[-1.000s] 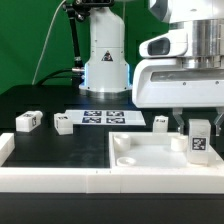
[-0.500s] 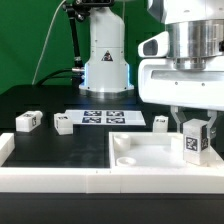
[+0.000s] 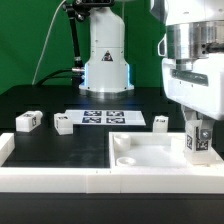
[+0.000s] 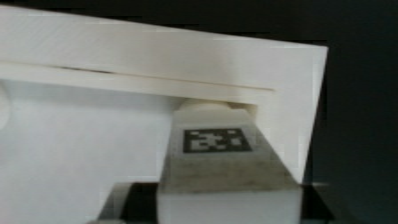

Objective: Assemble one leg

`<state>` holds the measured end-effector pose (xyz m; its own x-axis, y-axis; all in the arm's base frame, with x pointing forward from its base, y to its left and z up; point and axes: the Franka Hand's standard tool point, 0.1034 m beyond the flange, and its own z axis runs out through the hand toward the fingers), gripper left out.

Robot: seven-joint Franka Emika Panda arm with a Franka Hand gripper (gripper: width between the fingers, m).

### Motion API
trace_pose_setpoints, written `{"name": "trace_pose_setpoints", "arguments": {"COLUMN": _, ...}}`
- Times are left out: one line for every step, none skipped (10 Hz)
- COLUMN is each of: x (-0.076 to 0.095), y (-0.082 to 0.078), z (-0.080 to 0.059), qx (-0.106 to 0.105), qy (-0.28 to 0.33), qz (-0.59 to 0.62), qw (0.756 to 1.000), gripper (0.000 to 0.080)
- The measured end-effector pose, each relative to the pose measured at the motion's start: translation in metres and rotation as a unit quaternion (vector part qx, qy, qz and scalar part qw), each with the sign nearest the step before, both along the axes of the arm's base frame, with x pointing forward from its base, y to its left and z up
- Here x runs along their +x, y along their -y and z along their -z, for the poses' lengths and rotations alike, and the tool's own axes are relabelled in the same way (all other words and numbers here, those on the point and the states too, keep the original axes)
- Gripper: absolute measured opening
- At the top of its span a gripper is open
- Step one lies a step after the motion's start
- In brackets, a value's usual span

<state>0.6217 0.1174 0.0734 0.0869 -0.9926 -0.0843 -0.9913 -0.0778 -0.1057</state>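
Observation:
My gripper is shut on a leg, a small white block with a marker tag, and holds it upright over the near right corner of the large flat white square piece. In the wrist view the leg points down at a round corner socket of that piece; whether it touches is not clear. Three other legs lie on the black table: one at the exterior view's left, one beside it, one near my gripper.
The marker board lies flat on the table behind the square piece. The robot's white base stands at the back. A white rim runs along the front and turns up at the exterior view's left.
My gripper has turned about its vertical axis with the leg in it, so the leg's tag now faces more sideways. The leg stays over the same corner.

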Motion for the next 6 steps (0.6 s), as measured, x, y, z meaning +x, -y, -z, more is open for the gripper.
{"name": "trace_pose_setpoints", "arguments": {"x": -0.0001, "y": -0.0007, "z": 0.0001, "qx": 0.006, "qy": -0.003, "qz": 0.035, "qw": 0.999, "gripper": 0.0291}}
{"name": "trace_pose_setpoints", "arguments": {"x": -0.0002, "y": -0.0005, "z": 0.0002, "qx": 0.005, "qy": -0.002, "qz": 0.021, "qw": 1.0, "gripper": 0.0291}}
{"name": "trace_pose_setpoints", "arguments": {"x": -0.0002, "y": -0.0008, "z": 0.0003, "qx": 0.003, "qy": 0.0, "qz": -0.001, "qw": 1.0, "gripper": 0.0291}}
{"name": "trace_pose_setpoints", "arguments": {"x": -0.0001, "y": -0.001, "z": 0.0001, "qx": 0.001, "qy": 0.002, "qz": -0.02, "qw": 1.0, "gripper": 0.0473}}
{"name": "trace_pose_setpoints", "arguments": {"x": 0.0, "y": -0.0015, "z": 0.0, "qx": -0.002, "qy": 0.006, "qz": -0.057, "qw": 0.998, "gripper": 0.0587}}
{"name": "trace_pose_setpoints", "arguments": {"x": 0.0008, "y": -0.0023, "z": -0.0011, "qx": -0.013, "qy": 0.012, "qz": -0.133, "qw": 0.991, "gripper": 0.0587}}
